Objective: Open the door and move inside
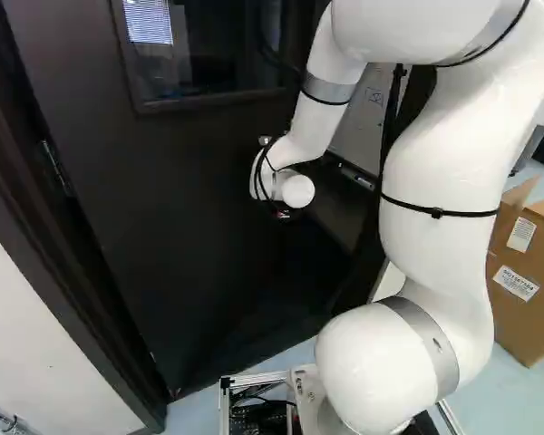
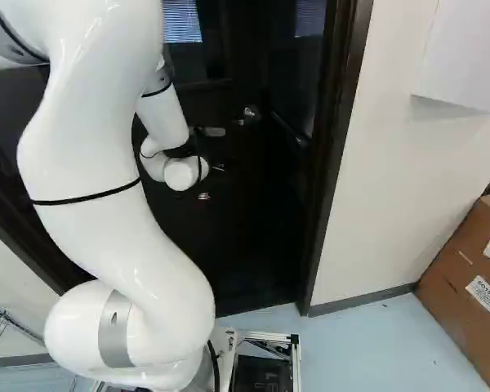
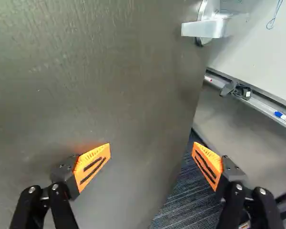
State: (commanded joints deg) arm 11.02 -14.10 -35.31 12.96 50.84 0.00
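See the big dark door with a glass window (image 1: 181, 199) filling the upper left and middle of the left base view. Stands partly open, to judge by the gap past its edge in the wrist view. Through that gap, look at a white board (image 3: 262, 52), a long metal tray (image 3: 257, 102) with pens on it, and dark striped carpet (image 3: 186, 200).

Find the black gripper with orange pads (image 3: 151, 149) close by the door. Has let go of everything, with fingers spread wide and nothing between them. Has one finger in front of the flat door face and the other out past the edge, over the gap. Cannot tell about touching. Seems set there to push, not to grab, so no need to squeeze. Pushing near the free edge, far from the hinges, should make the work easy.

Leave the shiny silver handle (image 3: 202, 28) alone, ahead of the gripper near that edge. Seems not to need turning now.

Reaches far out with the thick white arm (image 1: 444, 181), likely to push from a way back. Next, push the door wider, then roll in slowly. Watch out for bumping the dark wooden frame (image 2: 335, 147), right of the middle in the right base view.
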